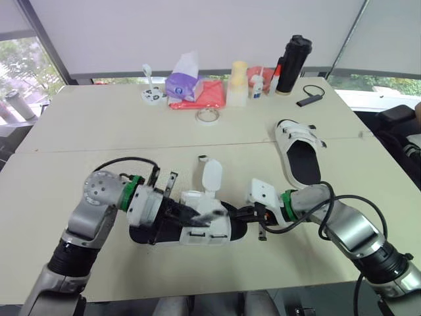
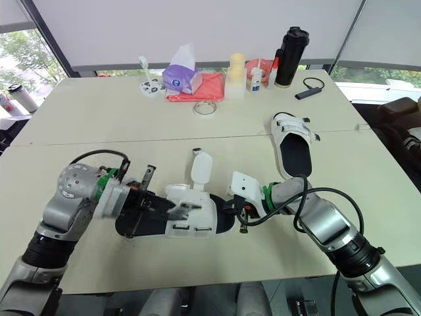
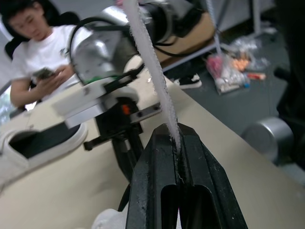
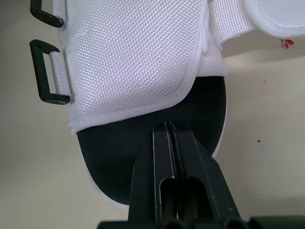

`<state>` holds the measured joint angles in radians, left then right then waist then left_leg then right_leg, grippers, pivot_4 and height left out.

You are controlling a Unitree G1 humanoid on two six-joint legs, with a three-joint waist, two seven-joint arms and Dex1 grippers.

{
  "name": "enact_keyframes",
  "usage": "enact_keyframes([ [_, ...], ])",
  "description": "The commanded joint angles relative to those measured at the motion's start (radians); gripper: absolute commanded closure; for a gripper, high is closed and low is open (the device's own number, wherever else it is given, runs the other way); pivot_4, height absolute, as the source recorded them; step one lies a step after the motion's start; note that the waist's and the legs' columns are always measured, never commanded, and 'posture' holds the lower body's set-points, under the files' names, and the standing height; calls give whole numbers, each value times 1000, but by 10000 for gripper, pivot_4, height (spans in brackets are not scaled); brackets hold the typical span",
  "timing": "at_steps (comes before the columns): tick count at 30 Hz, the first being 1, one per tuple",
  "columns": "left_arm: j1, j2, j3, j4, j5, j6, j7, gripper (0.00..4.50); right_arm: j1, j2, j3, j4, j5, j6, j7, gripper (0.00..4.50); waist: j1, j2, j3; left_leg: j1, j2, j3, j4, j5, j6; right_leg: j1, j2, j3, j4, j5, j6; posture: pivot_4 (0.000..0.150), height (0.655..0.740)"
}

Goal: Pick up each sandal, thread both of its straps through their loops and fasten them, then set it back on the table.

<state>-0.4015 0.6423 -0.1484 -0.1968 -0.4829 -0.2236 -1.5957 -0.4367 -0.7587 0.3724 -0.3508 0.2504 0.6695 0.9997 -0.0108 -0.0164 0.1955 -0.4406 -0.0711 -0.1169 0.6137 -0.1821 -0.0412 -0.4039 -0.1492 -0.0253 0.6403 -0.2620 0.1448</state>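
Note:
A white sandal with a black sole (image 1: 204, 227) lies near the table's front edge. My left gripper (image 3: 177, 138) is shut on one of its white straps (image 3: 147, 57), reaching in from the heel side above the upper. A second strap flap (image 1: 212, 178) stands up behind. My right gripper (image 4: 169, 126) is shut, its tips lying against the black insole at the toe. Two black loops (image 4: 47, 71) sit on the side of the upper. The other sandal (image 1: 299, 153) lies flat at the right, apart from both grippers.
Along the far edge stand a purple tissue pack (image 1: 184, 82), a red cloth (image 1: 205, 95), a tape roll (image 1: 207, 116), a yellow-capped container (image 1: 238, 84) and a black bottle (image 1: 293, 64). A black device with a cable (image 1: 308, 100) lies nearby. A person (image 3: 43, 52) sits beyond the table.

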Motion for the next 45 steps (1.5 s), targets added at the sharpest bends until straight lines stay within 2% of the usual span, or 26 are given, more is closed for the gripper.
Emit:
enact_keyframes([
  [1, 15, 76, -61, -17, -49, -145, -19, 44750, -1, -4, -11, -1, -11, -9, 6, 45000, 0, 0, 0, 0, 0, 0, 0, 0, 0, 0, 0, 0, 0, 0, 0, 1500, 7400],
  [6, 28, 184, -166, -16, -89, -316, -19, 44750, -3, -3, -10, 5, -17, -15, 9, 45000, -1, 0, 0, 0, 0, 0, 0, 0, 0, 0, 0, 0, 0, 0, 0, 1500, 7400],
  [11, 19, 249, -261, -4, -84, -461, -19, 44750, -7, 0, -10, 13, -22, -20, 11, 45000, -1, 1, 0, 0, 0, 0, -1, 0, 0, 0, 0, 0, -1, 0, 0, 1500, 7400],
  [14, -1, 237, -279, 1, -69, -511, -19, 36470, -8, -1, -10, 19, -25, -26, 13, 45000, 1, 1, 0, 0, 0, 0, -1, 0, 0, 0, 0, 0, 0, 0, 0, 1500, 7400],
  [21, -25, 237, -307, 27, -54, -569, -19, 1708, -17, 2, -8, 28, -26, -29, 16, 45000, -1, 1, 0, 0, 0, 0, 0, 0, 1, 0, 0, 0, 0, 1, 3, 1500, 7400],
  [22, -28, 238, -310, 31, -47, -583, -19, 697, -17, 3, -8, 28, -26, -28, 16, 45000, -1, 1, 0, 0, 0, 0, 0, 0, 1, 0, 1, 0, 0, 2, 3, 1500, 7400],
  [28, -65, 250, -271, 64, -5, -534, -19, 697, -22, 7, -4, 32, -27, -34, 24, 45000, -1, 1, 0, 0, 0, 0, 0, 0, 1, 0, 1, 0, 0, 2, 3, 1500, 7400],
  [34, -70, 308, -177, 74, 5, -334, 31, 697, -28, 11, -2, 30, -26, -36, 33, 45000, -3, 1, 0, 0, 0, 0, 0, 0, 1, -1, 1, 0, 3, 2, 4, 1500, 7400],
  [38, -67, 382, -85, 65, -66, 7, 138, 697, -34, 13, 2, 24, -30, -43, 44, 45000, -4, 1, 0, 0, 0, -1, 0, 0, 1, -1, 1, 0, 6, 1, 4, 1500, 7400],
  [40, -61, 415, -43, 37, -155, 238, 211, 697, -39, 14, 5, 23, -35, -48, 50, 45000, -4, 1, 1, 1, 0, -1, 0, 0, 1, -1, 1, 0, 6, 1, 5, 1500, 7400],
  [42, -73, 397, 14, 35, -264, 429, 307, 697, -46, 12, 11, 24, -44, -58, 58, 45000, -5, 1, 1, 1, 0, -1, 0, 0, 1, -2, 1, 0, 6, 1, 5, 1500, 7400],
  [45, -87, 348, 91, 33, -360, 595, 406, 697, -50, 11, 16, 21, -51, -64, 69, 45000, -5, 1, 1, 1, 0, -2, 0, 0, 1, -2, 2, 0, 7, 1, 5, 1500, 7400],
])
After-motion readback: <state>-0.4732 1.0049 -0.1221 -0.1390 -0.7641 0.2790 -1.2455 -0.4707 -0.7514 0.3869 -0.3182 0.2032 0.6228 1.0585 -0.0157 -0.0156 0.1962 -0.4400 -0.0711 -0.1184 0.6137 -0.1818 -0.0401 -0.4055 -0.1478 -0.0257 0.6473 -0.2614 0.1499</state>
